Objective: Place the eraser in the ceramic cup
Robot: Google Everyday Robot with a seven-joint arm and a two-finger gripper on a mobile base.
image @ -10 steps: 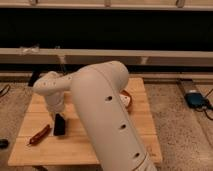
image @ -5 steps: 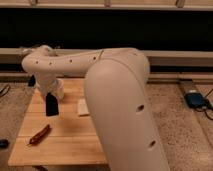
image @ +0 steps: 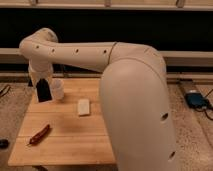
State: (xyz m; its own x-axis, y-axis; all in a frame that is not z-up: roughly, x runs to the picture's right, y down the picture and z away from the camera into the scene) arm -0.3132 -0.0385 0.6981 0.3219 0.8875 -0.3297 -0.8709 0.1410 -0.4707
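Your gripper (image: 42, 83) is clamped on the flat black eraser block (image: 43, 93), long axis upright, in front of the small white ceramic cup (image: 58, 89).

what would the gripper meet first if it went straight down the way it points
Likely the table, well in front of the ceramic cup: the gripper, jaws shut on the eraser, points down there. Depth is unclear, so the red chili is possible.

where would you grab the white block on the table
Across its narrow width, coming straight down from above: the white block lies flat on the table, with its long sides free. The gripper is at the table's far left, in front of the ceramic cup, shut on the eraser.
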